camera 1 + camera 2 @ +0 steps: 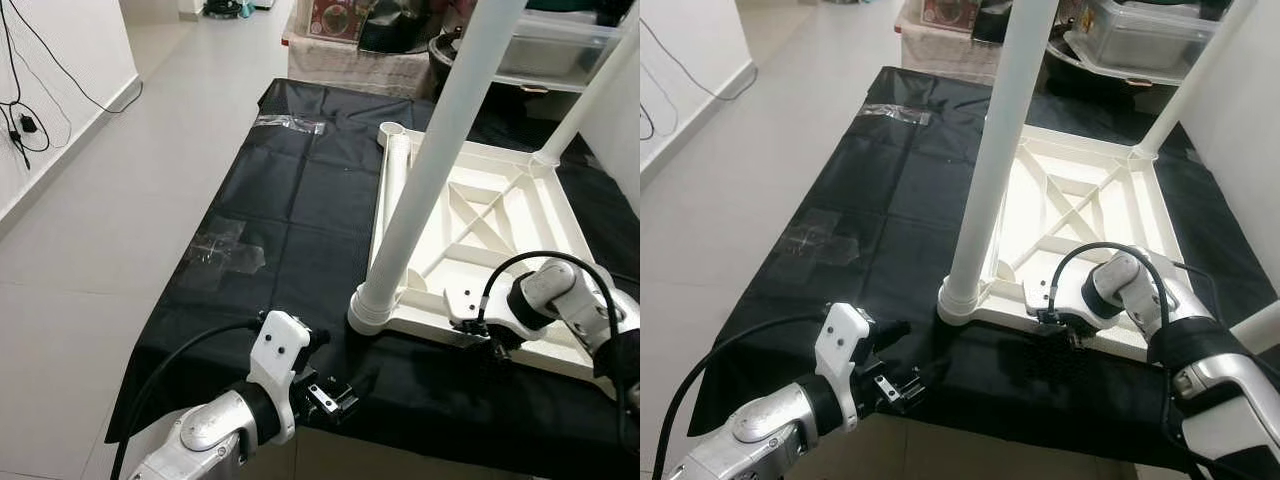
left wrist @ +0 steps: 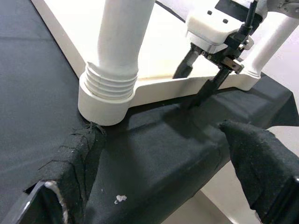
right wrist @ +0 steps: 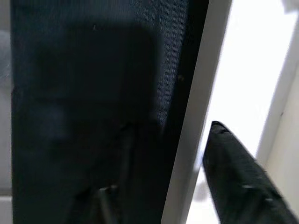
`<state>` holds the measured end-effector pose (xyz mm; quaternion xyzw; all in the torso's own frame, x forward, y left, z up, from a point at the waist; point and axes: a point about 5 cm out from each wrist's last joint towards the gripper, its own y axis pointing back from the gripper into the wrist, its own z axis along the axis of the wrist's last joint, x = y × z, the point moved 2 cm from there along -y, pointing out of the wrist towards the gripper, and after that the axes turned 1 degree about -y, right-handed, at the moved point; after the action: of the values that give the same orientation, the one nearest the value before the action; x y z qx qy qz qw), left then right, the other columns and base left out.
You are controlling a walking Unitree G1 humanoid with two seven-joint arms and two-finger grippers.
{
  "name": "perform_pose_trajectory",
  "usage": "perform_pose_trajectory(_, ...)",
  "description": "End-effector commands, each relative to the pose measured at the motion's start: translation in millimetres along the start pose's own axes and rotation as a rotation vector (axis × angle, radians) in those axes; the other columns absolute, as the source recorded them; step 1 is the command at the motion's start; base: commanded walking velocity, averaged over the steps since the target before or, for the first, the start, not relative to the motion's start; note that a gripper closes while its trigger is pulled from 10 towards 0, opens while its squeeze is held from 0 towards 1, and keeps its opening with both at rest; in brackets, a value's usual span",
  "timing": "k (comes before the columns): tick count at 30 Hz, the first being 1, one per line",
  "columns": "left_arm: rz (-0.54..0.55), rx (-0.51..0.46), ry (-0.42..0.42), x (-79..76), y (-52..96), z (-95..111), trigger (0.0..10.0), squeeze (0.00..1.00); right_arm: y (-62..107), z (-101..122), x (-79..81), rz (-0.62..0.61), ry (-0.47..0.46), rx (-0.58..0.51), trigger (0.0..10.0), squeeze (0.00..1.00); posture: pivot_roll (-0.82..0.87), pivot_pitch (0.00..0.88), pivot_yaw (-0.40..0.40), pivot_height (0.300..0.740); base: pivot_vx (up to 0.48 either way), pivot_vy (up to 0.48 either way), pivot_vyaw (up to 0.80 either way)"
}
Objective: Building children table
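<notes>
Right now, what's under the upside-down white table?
A black cloth lies under the white tabletop, spreading past its edges. What the cloth covers beneath cannot be seen.

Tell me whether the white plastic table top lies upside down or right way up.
Upside down: the white plastic table top shows its ribbed underside, and a white round leg rises from its near corner.

A white edge of the upturned tabletop (image 3: 196, 112) is seen running across the frame, with black cloth (image 3: 93, 93) on one side and bright, washed-out white on the other. The right gripper (image 3: 177, 196) is spread across that edge: one black finger (image 3: 236, 172) is seen over the white side, the other barely made out against the dark cloth. It's all pretty blurry.
</notes>
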<state>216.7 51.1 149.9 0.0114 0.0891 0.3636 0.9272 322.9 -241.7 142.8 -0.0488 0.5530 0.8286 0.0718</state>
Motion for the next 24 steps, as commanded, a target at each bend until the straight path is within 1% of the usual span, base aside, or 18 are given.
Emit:
perform_pose_trajectory(1, -0.007, 0.015, 0.019, -0.2, -0.7, -4, 10.0, 0.00, -5.0, -5, 5.9, 0.020, -0.034, -0.015, 10.0, 0.09, 0.09, 0.126, -0.123, 0.740, 0.000, 0.000, 0.00)
perform_pose_trajectory(2, -0.007, 0.015, 0.019, -0.2, -0.7, -4, 10.0, 0.00, -5.0, -5, 5.9, 0.020, -0.034, -0.015, 10.0, 0.09, 0.09, 0.126, -0.123, 0.740, 0.000, 0.000, 0.00)
perform_pose_trajectory(3, -0.006, 0.016, 0.019, 0.8, -1.5, -4, 10.0, 0.00, -0.4, -4, 4.0, 0.003, -0.048, -0.032, 10.0, 0.00, 0.09, 0.121, -0.121, 0.740, 0.000, 0.000, 0.00)
perform_pose_trajectory(4, -0.006, 0.016, 0.018, 2.3, -2.5, -5, 10.0, 0.00, 7.0, -4, 1.8, -0.017, -0.065, -0.055, 10.0, 0.00, 0.09, 0.113, -0.118, 0.740, 0.000, 0.000, 0.00)
perform_pose_trajectory(5, -0.006, 0.016, 0.018, 2.3, -2.5, -5, 10.0, 0.00, 7.0, -4, 1.8, -0.017, -0.065, -0.055, 10.0, 0.00, 0.09, 0.113, -0.118, 0.740, 0.000, 0.000, 0.00)
perform_pose_trajectory(6, -0.006, 0.017, 0.017, 3.0, -3.0, -5, 10.0, 0.00, 15.7, -4, 0.0, -0.039, -0.085, -0.087, 10.0, 0.00, 0.09, 0.113, -0.118, 0.740, 0.000, 0.000, 0.00)
perform_pose_trajectory(8, -0.006, 0.017, 0.017, 3.0, -3.0, -5, 10.0, 0.00, 15.7, -4, 0.0, -0.039, -0.085, -0.087, 10.0, 0.00, 0.09, 0.113, -0.118, 0.740, 0.000, 0.000, 0.00)
perform_pose_trajectory(11, -0.008, 0.015, 0.012, 7.8, -6.4, -6, 10.0, 0.00, 46.4, -2, -7.0, -0.116, -0.197, -0.249, 10.0, 0.00, 0.09, 0.085, -0.102, 0.740, 0.000, 0.000, 0.00)
perform_pose_trajectory(12, -0.008, 0.015, 0.012, 7.8, -6.4, -6, 10.0, 0.00, 46.4, -2, -7.0, -0.116, -0.197, -0.249, 10.0, 0.00, 0.09, 0.085, -0.102, 0.740, 0.000, 0.000, 0.00)
perform_pose_trajectory(13, -0.009, 0.014, 0.010, 9.2, -7.8, -7, 10.0, 0.00, 53.0, -3, -7.2, -0.129, -0.235, -0.307, 10.0, 0.00, 0.09, 0.080, -0.099, 0.740, 0.000, 0.000, 0.00)
perform_pose_trajectory(14, -0.009, 0.014, 0.010, 9.2, -7.8, -7, 10.0, 0.00, 53.0, -3, -7.2, -0.129, -0.235, -0.307, 10.0, 0.00, 0.09, 0.080, -0.099, 0.740, 0.000, 0.000, 0.00)
perform_pose_trajectory(15, -0.010, 0.013, 0.007, 10.4, -9.2, -7, 10.0, 0.00, 57.3, -3, -6.7, -0.141, -0.270, -0.371, 10.0, 0.00, 0.09, 0.070, -0.097, 0.740, 0.000, 0.000, 0.00)
perform_pose_trajectory(16, -0.010, 0.013, 0.007, 10.4, -9.2, -7, 10.0, 0.00, 57.3, -3, -6.7, -0.141, -0.270, -0.371, 10.0, 0.00, 0.09, 0.070, -0.097, 0.740, 0.000, 0.000, 0.00)
perform_pose_trajectory(19, -0.018, 0.013, -0.009, 13.2, -14.2, -8, 10.0, 0.00, 63.8, 0, -3.0, -0.164, -0.365, -0.596, 10.0, 0.00, 0.10, 0.041, -0.094, 0.740, 0.000, 0.000, 0.00)
perform_pose_trajectory(20, -0.018, 0.013, -0.009, 13.2, -14.2, -8, 10.0, 0.00, 63.8, 0, -3.0, -0.164, -0.365, -0.596, 10.0, 0.00, 0.10, 0.041, -0.094, 0.740, 0.000, 0.000, 0.00)
perform_pose_trajectory(21, -0.021, 0.012, -0.012, 13.6, -15.2, -8, 10.0, 0.00, 64.5, 1, -1.2, -0.162, -0.384, -0.644, 10.0, 0.00, 0.10, 0.041, -0.094, 0.740, 0.000, 0.000, 0.00)
perform_pose_trajectory(23, -0.023, 0.010, -0.015, 13.8, -16.0, -8, 10.0, 0.00, 65.1, 2, 1.0, -0.157, -0.399, -0.679, 10.0, 0.00, 0.10, 0.041, -0.094, 0.740, 0.000, 0.000, 0.00)
perform_pose_trajectory(24, -0.024, 0.008, -0.020, 14.3, -16.7, -8, 10.0, 0.00, 63.9, 4, 2.4, -0.168, -0.411, -0.729, 10.0, 0.00, 0.10, 0.022, -0.091, 0.740, 0.000, 0.000, 0.00)
